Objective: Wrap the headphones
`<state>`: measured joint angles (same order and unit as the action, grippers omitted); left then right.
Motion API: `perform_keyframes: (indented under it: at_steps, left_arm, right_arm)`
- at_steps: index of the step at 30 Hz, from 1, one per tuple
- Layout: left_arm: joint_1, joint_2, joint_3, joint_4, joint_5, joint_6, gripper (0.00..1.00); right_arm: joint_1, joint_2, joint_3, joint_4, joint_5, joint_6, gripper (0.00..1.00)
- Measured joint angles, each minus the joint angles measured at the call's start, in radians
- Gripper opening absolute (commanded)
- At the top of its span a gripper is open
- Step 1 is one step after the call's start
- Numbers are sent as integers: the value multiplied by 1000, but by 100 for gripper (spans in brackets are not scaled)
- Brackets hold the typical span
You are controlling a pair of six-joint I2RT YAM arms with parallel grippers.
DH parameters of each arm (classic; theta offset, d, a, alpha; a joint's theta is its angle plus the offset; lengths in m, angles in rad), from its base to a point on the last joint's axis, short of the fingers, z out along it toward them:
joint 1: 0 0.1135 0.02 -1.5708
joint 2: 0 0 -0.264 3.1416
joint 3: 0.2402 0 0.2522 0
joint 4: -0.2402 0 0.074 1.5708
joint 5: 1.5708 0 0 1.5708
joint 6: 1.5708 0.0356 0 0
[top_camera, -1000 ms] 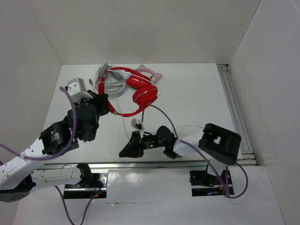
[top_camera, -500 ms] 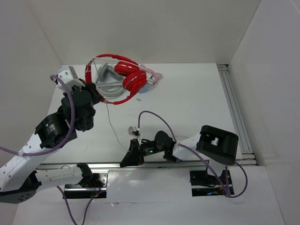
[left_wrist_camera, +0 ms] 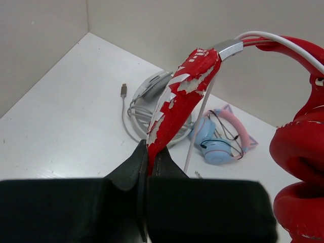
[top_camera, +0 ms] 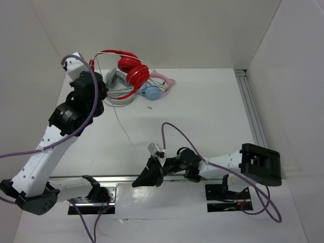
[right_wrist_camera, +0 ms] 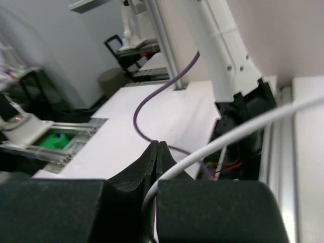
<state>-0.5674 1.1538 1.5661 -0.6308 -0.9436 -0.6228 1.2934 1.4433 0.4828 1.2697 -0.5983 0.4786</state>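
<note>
Since a second ago, the left arm has been swung up toward the far-left corner and the headphones (top_camera: 132, 71) have been lifted with it, while the right arm has been drawn back to the near rail. The headphones are now held off the table (top_camera: 202, 111), above the grey headset (top_camera: 117, 88) and beside the blue-and-pink cat-ear set (top_camera: 154, 90), which are left lying by the back wall (top_camera: 167, 35). The headband (left_wrist_camera: 177, 101), its red coating seen to be flaking, is pinched at one end between the jaws of the left gripper (left_wrist_camera: 147, 157). The cable (top_camera: 121, 129) is strung from the headphones down across the table to the right gripper (right_wrist_camera: 156, 152), whose jaws are pressed together on it. The step in hand is judged to be the paying-out and tensioning of the cable before it is wound round the band. It would be done well if the cable were kept lightly taut, so that no loop is snagged on the other headsets, and if the pinch on the peeling band were kept firm so that it is not let slip. The table is seen to be plain white and smooth, and it is enclosed by bare white walls on three sides, with a metal rail (top_camera: 250, 111) along its right edge
</note>
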Motion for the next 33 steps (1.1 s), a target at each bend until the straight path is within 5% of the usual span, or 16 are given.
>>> perform_keyframes:
  at_steps: [13,21,33]
  left_arm:
    - [186,122,-33,-79,228,93,0]
    - [100,117,-124,-121,331,175,0]
    - [-45,-24,-332,-246,215,159,0]
  right_arm:
    - [70,-369,256,-741,300,-425,0]
    - [70,-389,475,-1136,470,-598,0]
    - [20,-361,685,-1490,793,-771,0]
